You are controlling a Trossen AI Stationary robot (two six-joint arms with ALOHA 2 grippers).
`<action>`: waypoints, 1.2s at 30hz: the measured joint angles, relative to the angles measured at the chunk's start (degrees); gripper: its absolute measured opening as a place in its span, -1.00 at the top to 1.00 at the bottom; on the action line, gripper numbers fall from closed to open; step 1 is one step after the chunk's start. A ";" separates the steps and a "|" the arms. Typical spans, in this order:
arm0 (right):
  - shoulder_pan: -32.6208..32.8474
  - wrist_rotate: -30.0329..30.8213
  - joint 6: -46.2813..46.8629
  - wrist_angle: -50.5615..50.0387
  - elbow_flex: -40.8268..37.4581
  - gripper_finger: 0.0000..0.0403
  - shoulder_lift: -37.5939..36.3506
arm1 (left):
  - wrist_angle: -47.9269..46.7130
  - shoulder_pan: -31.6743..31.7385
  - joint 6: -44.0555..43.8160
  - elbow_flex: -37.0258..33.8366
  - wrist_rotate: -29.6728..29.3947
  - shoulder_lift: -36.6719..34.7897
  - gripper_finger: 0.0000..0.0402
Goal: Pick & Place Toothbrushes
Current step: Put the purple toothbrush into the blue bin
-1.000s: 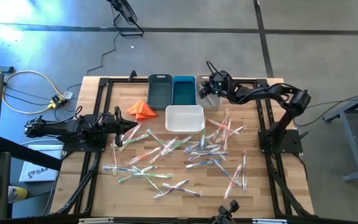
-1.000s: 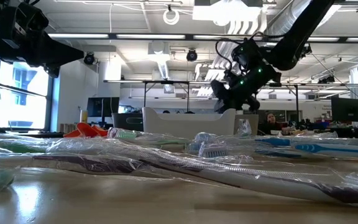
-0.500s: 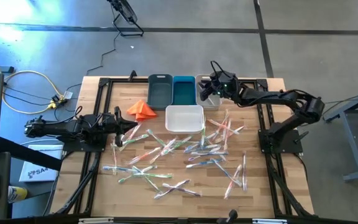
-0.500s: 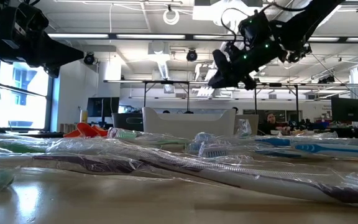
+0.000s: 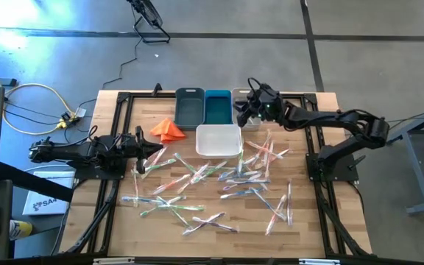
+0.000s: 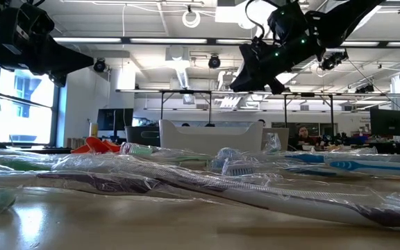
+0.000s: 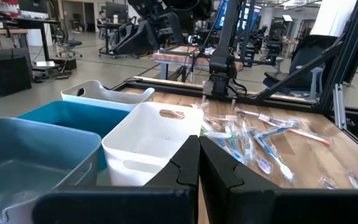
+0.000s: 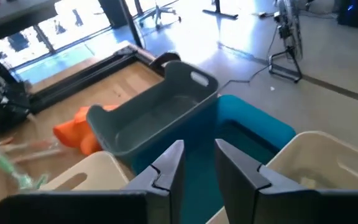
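Hovering upper middle over the bins, right gripper (image 5: 243, 110) has jaws slightly apart, empty; toothbrushes (image 5: 219, 180) litter the worktop below. Tangled wrappers could snag two at once.

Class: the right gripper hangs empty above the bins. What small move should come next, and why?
Probably swing the right gripper, jaws apart and holding nothing, back from the teal plastic bin and down toward the plastic-wrapped toothbrushes scattered on the wooden table, since many remain unpicked.

Clear-wrapped toothbrushes (image 5: 219, 180) scattered flat across the wooden tabletop
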 joint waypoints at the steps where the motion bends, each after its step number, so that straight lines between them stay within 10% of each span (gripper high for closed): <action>1: 0.03 -0.07 0.00 0.03 0.00 0.61 0.00 | -0.02 0.00 0.00 0.00 0.00 0.00 1.00; 25: 4.04 -5.81 0.02 0.16 0.00 0.61 0.00 | -0.28 0.00 -0.02 0.00 0.00 0.00 1.00; 36: 11.10 3.24 -1.47 -6.31 -0.02 0.73 -3.72 | -1.93 -0.02 -0.02 0.00 0.15 -0.02 1.00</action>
